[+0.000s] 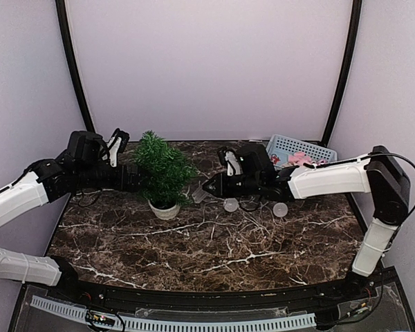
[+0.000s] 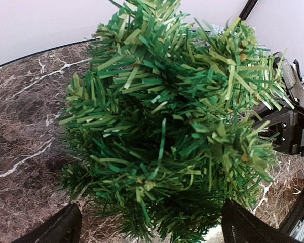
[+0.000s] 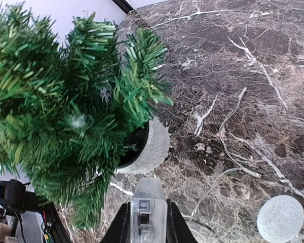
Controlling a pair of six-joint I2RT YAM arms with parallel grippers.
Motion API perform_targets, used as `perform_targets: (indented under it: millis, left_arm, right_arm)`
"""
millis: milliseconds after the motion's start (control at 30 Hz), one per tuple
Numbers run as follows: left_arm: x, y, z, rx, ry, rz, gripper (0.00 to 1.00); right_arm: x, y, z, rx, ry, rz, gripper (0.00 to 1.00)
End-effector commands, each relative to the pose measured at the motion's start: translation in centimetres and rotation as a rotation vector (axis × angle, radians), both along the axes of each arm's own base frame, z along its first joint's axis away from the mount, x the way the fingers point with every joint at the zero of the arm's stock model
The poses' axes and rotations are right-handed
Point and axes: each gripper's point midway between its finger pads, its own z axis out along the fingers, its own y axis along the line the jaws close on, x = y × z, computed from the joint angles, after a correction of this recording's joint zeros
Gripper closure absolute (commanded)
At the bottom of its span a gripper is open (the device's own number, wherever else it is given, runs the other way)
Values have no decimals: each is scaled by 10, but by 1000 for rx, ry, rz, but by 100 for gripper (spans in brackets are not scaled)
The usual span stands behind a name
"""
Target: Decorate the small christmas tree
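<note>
The small christmas tree [image 1: 163, 168] stands upright in its round white pot [image 1: 164, 209] at the back left of the marble table. My left gripper [image 1: 139, 181] is at the tree's left side and is open. In the left wrist view its dark fingertips [image 2: 57, 229] stand wide apart, with the tree's branches [image 2: 167, 126] filling the space ahead of them. My right gripper [image 3: 147, 230] is shut on a clear plastic box [image 3: 148, 205], just right of the pot [image 3: 153, 147]. A thin wire [image 3: 232, 132] trails over the marble.
Two white frosted balls [image 1: 231, 205] [image 1: 281, 209] lie on the table under the right arm; one ball [image 3: 280, 218] shows in the right wrist view. A blue basket [image 1: 310, 147] holding pink items sits at the back right. Dark curved frame poles rise at both back corners.
</note>
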Motion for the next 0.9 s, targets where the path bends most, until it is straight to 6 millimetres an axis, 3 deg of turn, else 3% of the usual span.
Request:
perform_targets:
  millis: [0,300,500,867]
  left_arm:
    - [-4,-12,-7,-59,24,-76,1]
    - [-4,-25,-17,-75,28,-153,6]
    - [-5,-28,-24,-77,40,-174,22]
    - [-11,-36,-29,-98,67,-225,46]
  right_arm:
    - [20,22,32,133,-67,-34,92]
    - [27,49,18,152,-50,-43,92]
    - [21,68,16,172,-32,-16,92]
    - [20,84,-11,176,43,-31,92]
